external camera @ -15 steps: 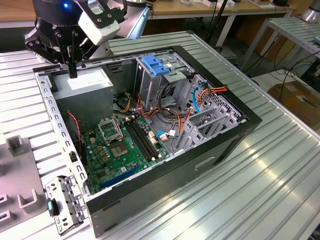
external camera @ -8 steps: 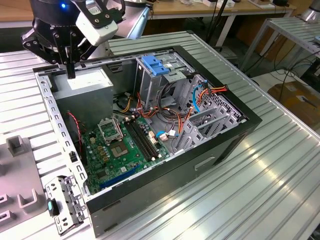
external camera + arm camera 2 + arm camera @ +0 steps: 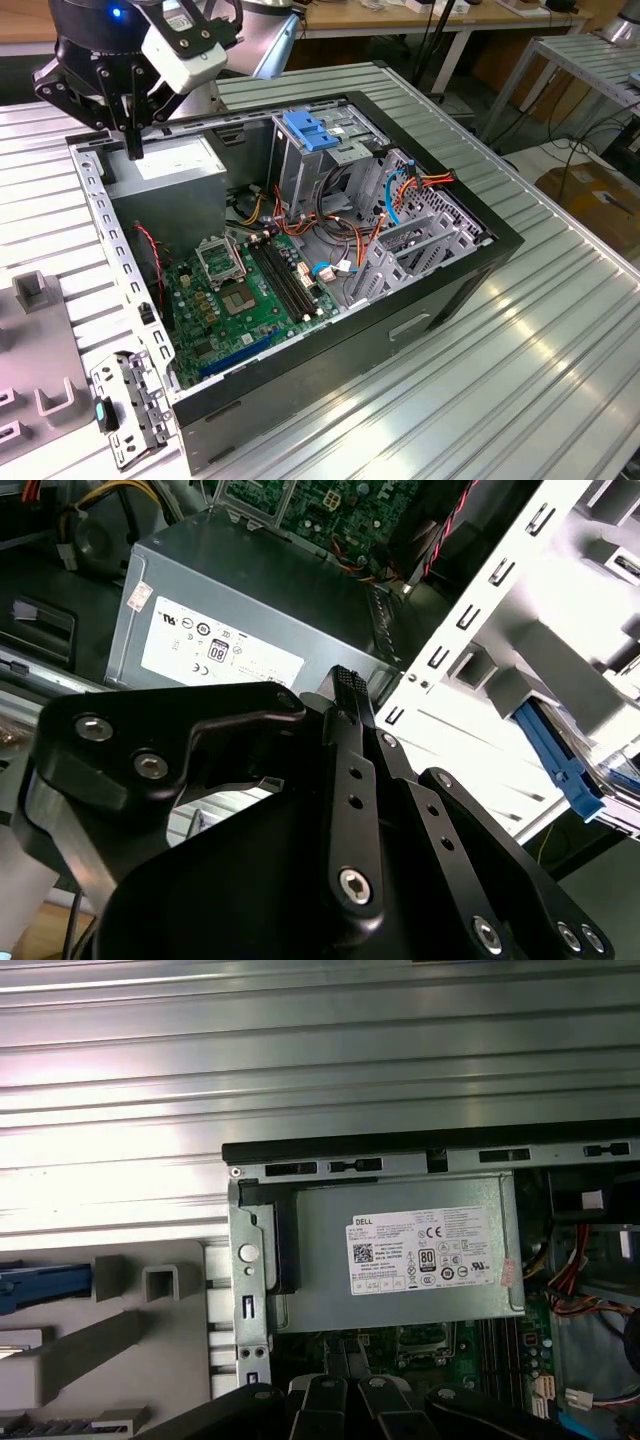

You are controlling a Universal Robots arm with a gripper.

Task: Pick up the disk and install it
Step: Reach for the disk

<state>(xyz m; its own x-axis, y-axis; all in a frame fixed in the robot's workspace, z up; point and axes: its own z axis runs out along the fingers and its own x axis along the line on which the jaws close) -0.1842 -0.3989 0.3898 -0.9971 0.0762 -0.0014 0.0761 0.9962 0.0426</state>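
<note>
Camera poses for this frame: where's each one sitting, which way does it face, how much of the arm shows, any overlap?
Exterior view: off the arm, high, angled down into the open computer case on the ribbed table; the pincer hangs over the power supply at the exterior view's left.
First wrist view: on the arm, looking down past the pincer's black links at the power supply.
Second wrist view: close behind the pincer, looking along its shut fingers.
Shared: both wrist views catch the power supply and the disk.

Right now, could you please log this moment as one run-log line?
tool: shut, empty, over power supply | disk: at grey fixture outside case, not picked up
</note>
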